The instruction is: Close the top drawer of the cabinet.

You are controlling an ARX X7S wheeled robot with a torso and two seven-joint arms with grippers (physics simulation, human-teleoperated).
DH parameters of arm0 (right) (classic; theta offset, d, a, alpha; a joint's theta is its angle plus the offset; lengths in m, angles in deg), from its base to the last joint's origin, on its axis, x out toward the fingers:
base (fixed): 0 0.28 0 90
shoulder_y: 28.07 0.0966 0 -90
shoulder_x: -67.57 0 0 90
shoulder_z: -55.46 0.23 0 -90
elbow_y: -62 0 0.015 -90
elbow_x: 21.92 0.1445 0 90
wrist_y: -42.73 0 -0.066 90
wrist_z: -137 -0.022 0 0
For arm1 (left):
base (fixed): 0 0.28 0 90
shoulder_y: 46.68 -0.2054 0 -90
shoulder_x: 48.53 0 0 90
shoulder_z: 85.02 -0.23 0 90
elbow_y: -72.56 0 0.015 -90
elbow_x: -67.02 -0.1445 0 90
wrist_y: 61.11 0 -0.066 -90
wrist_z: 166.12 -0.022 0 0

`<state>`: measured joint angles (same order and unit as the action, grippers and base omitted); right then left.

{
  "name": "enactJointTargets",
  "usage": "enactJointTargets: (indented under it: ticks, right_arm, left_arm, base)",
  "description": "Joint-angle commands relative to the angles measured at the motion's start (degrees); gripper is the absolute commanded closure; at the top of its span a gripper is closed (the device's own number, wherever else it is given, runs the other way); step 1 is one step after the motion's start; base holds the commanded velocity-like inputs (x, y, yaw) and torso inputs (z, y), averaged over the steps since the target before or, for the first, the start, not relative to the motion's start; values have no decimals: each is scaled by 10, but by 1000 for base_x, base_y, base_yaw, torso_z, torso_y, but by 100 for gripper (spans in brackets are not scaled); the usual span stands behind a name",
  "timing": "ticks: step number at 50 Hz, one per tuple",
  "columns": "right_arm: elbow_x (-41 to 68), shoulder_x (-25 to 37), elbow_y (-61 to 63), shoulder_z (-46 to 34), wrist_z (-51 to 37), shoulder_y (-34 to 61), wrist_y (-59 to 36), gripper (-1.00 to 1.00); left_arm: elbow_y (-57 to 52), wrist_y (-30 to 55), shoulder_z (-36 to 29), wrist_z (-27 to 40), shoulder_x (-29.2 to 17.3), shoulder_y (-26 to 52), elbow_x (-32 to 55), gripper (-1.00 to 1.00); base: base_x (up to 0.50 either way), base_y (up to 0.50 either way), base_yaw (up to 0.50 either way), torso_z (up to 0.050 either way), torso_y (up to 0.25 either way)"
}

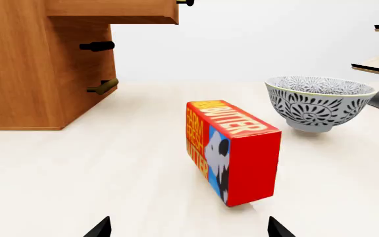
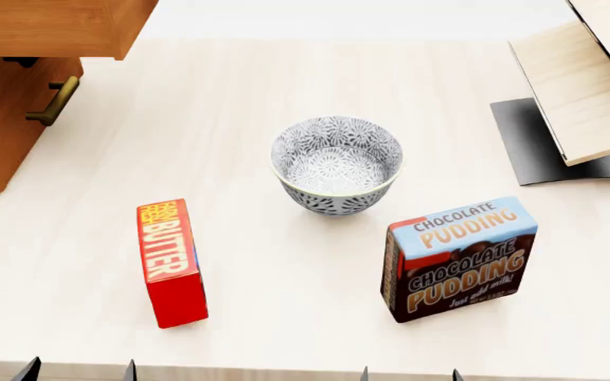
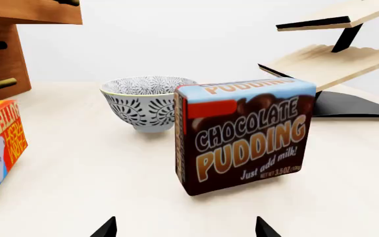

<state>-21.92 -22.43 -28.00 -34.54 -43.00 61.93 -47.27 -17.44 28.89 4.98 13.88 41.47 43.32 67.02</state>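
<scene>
Head view: boxes [image 2: 171, 262] read "BUTTER" and [image 2: 459, 258] "CHOCOLATE PUDDING"

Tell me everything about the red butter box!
The butter box is a red carton with yellow "BUTTER" lettering on top and a blue side panel showing a black-and-white cow. It looks like printed cardboard, closed and undamaged. It stands on its long narrow edge on the pale table, touching nothing else, left of the patterned bowl and in front of the wooden cabinet.
</scene>
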Motion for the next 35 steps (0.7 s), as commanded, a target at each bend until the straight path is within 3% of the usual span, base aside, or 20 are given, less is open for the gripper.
enactJointTargets:
  ticks: [1, 12, 15, 18, 20, 22, 23, 24, 26, 31, 35]
  right_arm:
    - [5, 5, 0, -7, -7, 0, 0, -100]
    - [24, 25, -6, -31, -31, 6, -29, -100]
    - [18, 31, 36, -28, -52, 32, -115, -100]
    - [21, 38, 91, -31, -54, 42, -171, -100]
    - [40, 49, 190, -28, -44, 72, -296, -100]
    - [83, 59, 267, -16, -28, 115, -450, -100]
    - [84, 60, 269, -16, -29, 115, -453, -100]
    - [81, 68, 297, -21, -34, 129, -490, -100]
    - [78, 76, 339, -22, -43, 145, -536, -100]
    - [84, 87, 389, -13, -47, 186, -590, -100]
    - [94, 91, 407, 1, -40, 203, -594, -100]
  left_arm:
    - [0, 0, -6, 6, -6, 0, 6, -100]
    - [9, 39, -31, 18, -25, 15, 25, -100]
    - [-51, 198, -10, 24, -31, 61, 63, -100]
    - [-103, 269, -8, 32, -40, 79, 72, -100]
    - [-190, 429, 14, 44, -48, 126, 106, -100]
    - [-266, 488, 18, 45, -59, 140, 122, -100]
    - [-267, 489, 18, 46, -59, 140, 123, -100]
    - [-329, 572, 26, 47, -66, 166, 145, -100]
    - [-375, 634, 29, 36, -77, 191, 171, -100]
    - [-431, 756, 75, 39, -70, 265, 214, -100]
    - [-425, 733, 55, 43, -86, 279, 202, -100]
  base:
    - [0, 0, 0, 0, 0]
    - [0, 0, 0, 0, 0]
    - [0, 0, 0, 0, 0]
    - [0, 0, 0, 0, 0]
    - [0, 0, 0, 0, 0]
    - [0, 0, 0, 0, 0]
    - [0, 0, 0, 0, 0]
    - [0, 0, 0, 0, 0]
    - [0, 0, 0, 0, 0]
    - [0, 0, 0, 0, 0]
    - [0, 0, 0, 0, 0]
